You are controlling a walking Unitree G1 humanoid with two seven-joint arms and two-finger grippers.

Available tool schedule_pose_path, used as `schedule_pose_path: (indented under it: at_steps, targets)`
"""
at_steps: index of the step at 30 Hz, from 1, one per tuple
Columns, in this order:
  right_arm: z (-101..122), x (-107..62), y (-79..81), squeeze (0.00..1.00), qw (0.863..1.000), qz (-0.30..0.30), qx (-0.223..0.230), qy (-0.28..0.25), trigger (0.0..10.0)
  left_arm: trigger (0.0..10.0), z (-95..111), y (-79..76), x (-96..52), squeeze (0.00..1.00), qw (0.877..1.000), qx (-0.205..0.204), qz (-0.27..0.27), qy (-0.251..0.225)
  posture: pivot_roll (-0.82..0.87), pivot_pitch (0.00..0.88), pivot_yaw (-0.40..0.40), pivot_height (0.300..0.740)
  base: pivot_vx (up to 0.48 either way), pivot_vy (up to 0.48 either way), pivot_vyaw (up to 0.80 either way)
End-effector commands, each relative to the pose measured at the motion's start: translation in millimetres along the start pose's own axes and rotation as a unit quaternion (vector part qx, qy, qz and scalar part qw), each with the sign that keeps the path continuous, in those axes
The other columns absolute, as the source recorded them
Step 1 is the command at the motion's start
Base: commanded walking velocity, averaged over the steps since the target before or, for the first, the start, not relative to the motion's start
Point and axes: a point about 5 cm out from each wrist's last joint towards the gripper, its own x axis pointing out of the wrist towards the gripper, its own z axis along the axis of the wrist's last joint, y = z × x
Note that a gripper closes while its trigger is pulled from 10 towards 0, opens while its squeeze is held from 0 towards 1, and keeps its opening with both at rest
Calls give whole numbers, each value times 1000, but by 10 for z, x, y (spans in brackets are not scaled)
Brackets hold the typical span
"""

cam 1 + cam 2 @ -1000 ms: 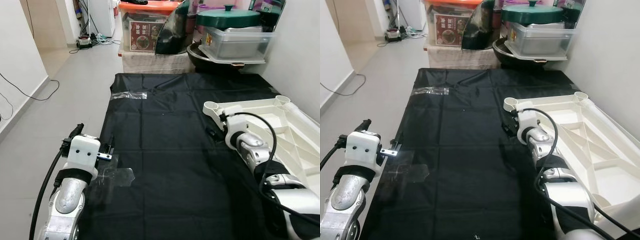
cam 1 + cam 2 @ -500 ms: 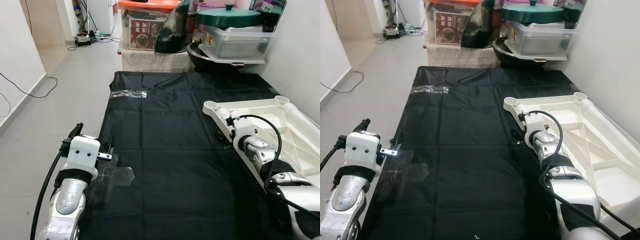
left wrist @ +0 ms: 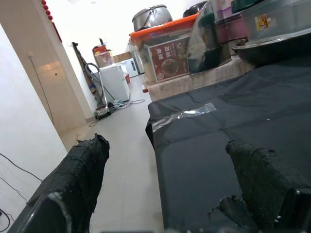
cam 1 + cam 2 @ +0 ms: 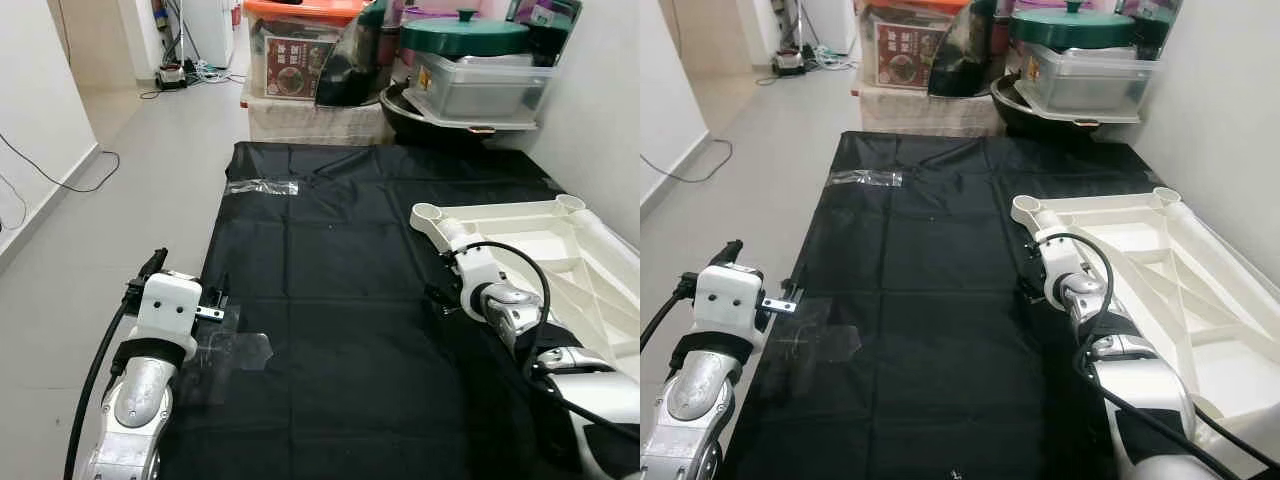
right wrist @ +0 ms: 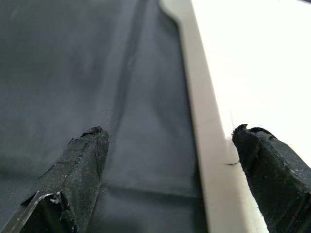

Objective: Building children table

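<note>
Right wrist view, right hand [image 5: 170,145] spread wide, straddling white table top [image 5: 252,63] edge, black sheet [image 5: 73,73] beneath

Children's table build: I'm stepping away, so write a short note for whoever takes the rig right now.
Right gripper: open, fingers straddling the near edge of the white tabletop, one over the black sheet.
Left gripper: open, idle over the sheet's left edge, holding nothing.
Tabletop lies underside up on the sheet by the right wall.
Done: nothing visibly assembled.
Left: grasp the tabletop, fit its legs.
</note>
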Motion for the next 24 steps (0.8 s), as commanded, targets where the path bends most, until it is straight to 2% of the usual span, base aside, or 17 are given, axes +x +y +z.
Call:
schedule_pose_path:
  at_steps: [1, 4, 6, 7, 8, 9, 12, 14, 18, 20, 23, 24]
  targets:
    - [139, -11, -52, 0, 999, -11, 27, -37, 10000, 10000, -15, -17, -22, 0, 1000, 4, 1, 1, 82, 0, -111, 740, 0, 0, 0]
    - [183, -14, -61, 0, 998, -15, 24, -49, 10000, 10000, -16, -31, -18, 0, 1000, 2, 0, 1, 74, 0, -105, 740, 0, 0, 0]
    - [55, -13, -77, 0, 1000, -25, 5, -12, 10000, 10000, -2, -52, 2, 0, 1000, 4, -5, -3, 73, 0, -105, 740, 0, 0, 0]
    - [55, -13, -77, 0, 1000, -25, 5, -12, 10000, 10000, -2, -52, 2, 0, 1000, 4, -5, -3, 73, 0, -105, 740, 0, 0, 0]
    - [-97, -16, -70, 0, 999, -19, -3, 28, 10000, 10000, 35, -58, 29, 0, 1000, 7, -8, -10, 77, 0, -108, 740, 0, 0, 0]
    - [-97, -16, -70, 0, 999, -19, -3, 28, 10000, 10000, 35, -58, 29, 0, 1000, 7, -8, -10, 77, 0, -108, 740, 0, 0, 0]
    - [-203, -26, -82, 0, 998, -17, 6, 55, 10000, 10000, 60, -42, 45, 0, 1000, 8, -7, -14, 75, 0, -109, 740, 0, 0, 0]
    - [-296, -51, -150, 0, 996, -32, 21, 74, 10000, 10000, 64, -24, 42, 0, 1000, 9, -4, -15, 73, 0, -110, 740, 0, 0, 0]
    - [-352, -72, -207, 0, 995, -44, 37, 84, 10000, 10000, 61, -25, 31, 0, 1000, 9, -3, -14, 74, 0, -112, 740, 0, 0, 0]
    - [-373, -71, -177, 0, 995, -21, 43, 88, 10000, 10000, 62, -35, 23, 0, 1000, 8, -3, -14, 74, 0, -112, 740, 0, 0, 0]
    - [-349, -48, 6, 0, 993, 76, 11, 86, 9922, 10000, 58, -43, 29, 0, 1000, 8, -4, -14, 70, 0, -109, 740, 0, 0, 0]
    - [-349, -48, 6, 0, 993, 76, 11, 86, 9922, 10000, 58, -43, 29, 0, 1000, 8, -4, -14, 70, 0, -109, 740, 0, 0, 0]
